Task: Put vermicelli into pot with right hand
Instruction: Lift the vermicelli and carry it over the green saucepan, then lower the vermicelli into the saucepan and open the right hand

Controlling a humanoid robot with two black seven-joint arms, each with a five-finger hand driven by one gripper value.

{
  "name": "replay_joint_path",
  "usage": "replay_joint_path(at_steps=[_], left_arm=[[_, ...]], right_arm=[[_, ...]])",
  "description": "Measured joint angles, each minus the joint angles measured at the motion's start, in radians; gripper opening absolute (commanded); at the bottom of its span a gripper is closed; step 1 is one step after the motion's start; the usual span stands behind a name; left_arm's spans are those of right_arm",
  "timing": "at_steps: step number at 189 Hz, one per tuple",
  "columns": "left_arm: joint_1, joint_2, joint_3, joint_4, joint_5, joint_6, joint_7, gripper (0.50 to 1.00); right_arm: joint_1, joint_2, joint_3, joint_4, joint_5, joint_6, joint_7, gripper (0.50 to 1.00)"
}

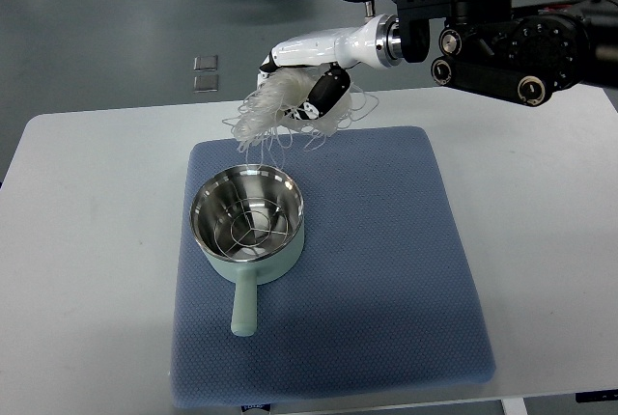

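The pot (249,214), handle toward 6 o'clock, waits on the mat (386,270) while the right hand (309,87) clutches vermicelli (266,116) at 12 o'clock; next, judging, carry over the rim and release

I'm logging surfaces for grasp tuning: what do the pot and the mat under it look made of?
The pot looks like shiny stainless steel inside, judging by its mirror-like reflections, with a matte mint-green shell and handle, perhaps plastic or enamel. The blue mat appears to be soft woven fabric with a fine dotted texture.

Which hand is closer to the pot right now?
Right. The right hand holds the vermicelli above the pot's far rim, slightly beyond it. The left hand is out of view.
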Motion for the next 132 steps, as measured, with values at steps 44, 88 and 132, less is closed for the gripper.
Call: replay_joint_path(at_steps=[44,88,132], left_arm=[[-0.001,0.0,0.0,0.001,0.0,0.0,0.0,1.0],[-0.001,0.0,0.001,0.001,0.0,0.0,0.0,1.0],[-0.001,0.0,0.001,0.001,0.0,0.0,0.0,1.0]], right_arm=[[0.013,0.109,0.001,0.029,0.008,-0.012,0.004,0.5],[-0.003,0.196,-0.006,0.025,0.004,-0.024,0.005,0.5],[-0.06,0.21,-0.031,0.017,-0.015,-0.047,0.008,0.656]])
